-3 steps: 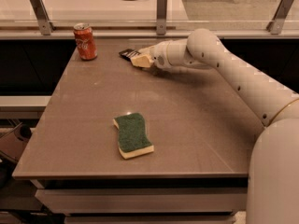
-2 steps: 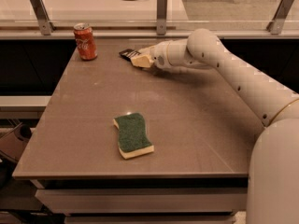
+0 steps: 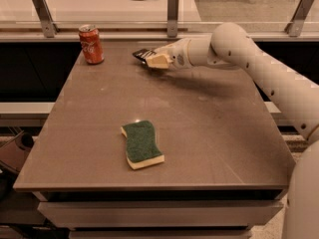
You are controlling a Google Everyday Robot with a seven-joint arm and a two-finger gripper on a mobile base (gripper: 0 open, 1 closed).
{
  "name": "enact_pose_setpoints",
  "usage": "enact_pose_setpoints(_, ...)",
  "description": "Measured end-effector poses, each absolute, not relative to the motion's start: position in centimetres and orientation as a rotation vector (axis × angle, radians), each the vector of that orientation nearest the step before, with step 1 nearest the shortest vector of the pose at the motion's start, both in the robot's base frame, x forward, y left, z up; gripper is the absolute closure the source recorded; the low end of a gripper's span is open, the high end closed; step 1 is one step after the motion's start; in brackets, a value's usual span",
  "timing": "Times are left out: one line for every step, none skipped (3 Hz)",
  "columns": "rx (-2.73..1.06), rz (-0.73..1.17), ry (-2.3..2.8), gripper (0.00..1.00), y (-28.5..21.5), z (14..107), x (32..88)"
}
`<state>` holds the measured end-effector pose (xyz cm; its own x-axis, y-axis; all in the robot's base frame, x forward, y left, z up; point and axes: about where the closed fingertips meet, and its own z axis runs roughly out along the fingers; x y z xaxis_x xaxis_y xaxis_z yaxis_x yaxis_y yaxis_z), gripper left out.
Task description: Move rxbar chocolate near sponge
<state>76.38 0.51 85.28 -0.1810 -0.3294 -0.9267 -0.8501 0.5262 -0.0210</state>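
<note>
In the camera view, a flat tabletop [image 3: 214,133] of matte grey-brown material with faint pale smudges is seen, carried on a paler, slab-fronted base. The gripper [image 3: 152,59], cream-coloured and blocky at its tip, is held low over the far part of the table. It is carried at the end of a smooth, rounded white arm [image 3: 249,54] dotted with small dark holes, which is stretched in from the right. The gripper is clamped shut. The rxbar chocolate [image 3: 142,54] is seen right at the gripper's tip, jutting out toward the left and far side. It is a small, thin, flat black wrapper, partly hidden by the gripper, and it is lifted slightly off the table. The sponge [image 3: 142,144] is laid flat well apart from the gripper, toward the near edge. It is a wavy-edged rectangle, with its coarse dark green scrubbing face turned up over a pale yellow foam layer. An orange-red soda can [image 3: 91,44], a glossy cylinder, is stood upright to the left of the gripper. Behind the gripper, upright metal posts [image 3: 172,11] are seen.
</note>
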Motion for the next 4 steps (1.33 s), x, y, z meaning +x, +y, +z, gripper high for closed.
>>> enact_pose_setpoints(-0.971, 0.648, 1.73, 1.0, -1.3, 86.8, 74.7)
enact_pose_setpoints(-0.953, 0.656, 1.733, 1.0, -3.2, 88.2, 72.2)
enact_pose_setpoints(-0.936, 0.635, 1.769, 1.0, -5.3, 89.3, 69.6)
enact_pose_setpoints(-0.91, 0.611, 1.807, 1.0, -7.2, 90.2, 66.5)
